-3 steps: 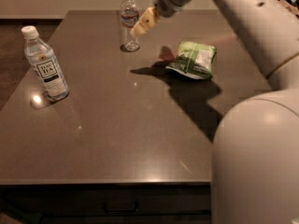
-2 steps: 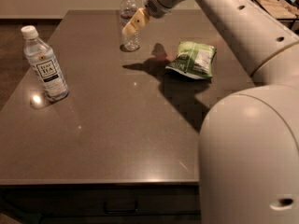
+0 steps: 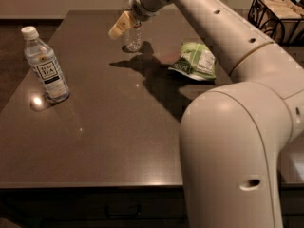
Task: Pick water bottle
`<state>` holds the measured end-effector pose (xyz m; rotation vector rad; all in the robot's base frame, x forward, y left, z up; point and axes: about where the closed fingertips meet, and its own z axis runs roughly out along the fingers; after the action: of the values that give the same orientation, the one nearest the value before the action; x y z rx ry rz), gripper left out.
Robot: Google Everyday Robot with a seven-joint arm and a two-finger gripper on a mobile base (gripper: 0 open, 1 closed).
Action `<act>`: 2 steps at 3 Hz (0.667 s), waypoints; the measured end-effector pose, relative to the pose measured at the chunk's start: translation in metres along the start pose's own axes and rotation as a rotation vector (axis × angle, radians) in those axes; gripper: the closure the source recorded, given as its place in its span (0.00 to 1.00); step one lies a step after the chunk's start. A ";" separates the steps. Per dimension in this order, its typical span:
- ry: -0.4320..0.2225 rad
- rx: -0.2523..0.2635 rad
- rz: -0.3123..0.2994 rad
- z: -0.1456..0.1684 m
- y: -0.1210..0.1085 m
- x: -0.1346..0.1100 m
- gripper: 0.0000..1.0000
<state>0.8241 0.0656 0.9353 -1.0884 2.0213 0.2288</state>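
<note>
The water bottle [image 3: 133, 38] stands upright at the far middle of the dark table [image 3: 109, 122]. It is slim, clear and ribbed, and its upper part is partly hidden by my arm. My gripper [image 3: 120, 25] with yellowish tips reaches in from the upper right. It overlaps the bottle's upper left side in this view. I cannot tell whether it touches the bottle.
A clear bottle with a white "TEA" label [image 3: 45, 66] stands at the table's left edge. A green snack bag [image 3: 194, 61] lies right of the water bottle. A black wire basket [image 3: 280, 15] sits at the far right. My arm's large body fills the lower right.
My gripper has moved left across the water bottle, from its right side to its upper left. The arm has swung to the left. The bottle has not moved.
</note>
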 end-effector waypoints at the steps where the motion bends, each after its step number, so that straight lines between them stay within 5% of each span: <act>1: -0.007 -0.012 0.002 0.011 -0.002 -0.005 0.13; 2: -0.023 -0.018 0.016 0.010 -0.012 -0.008 0.37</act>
<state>0.8413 0.0681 0.9376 -1.0762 2.0112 0.2673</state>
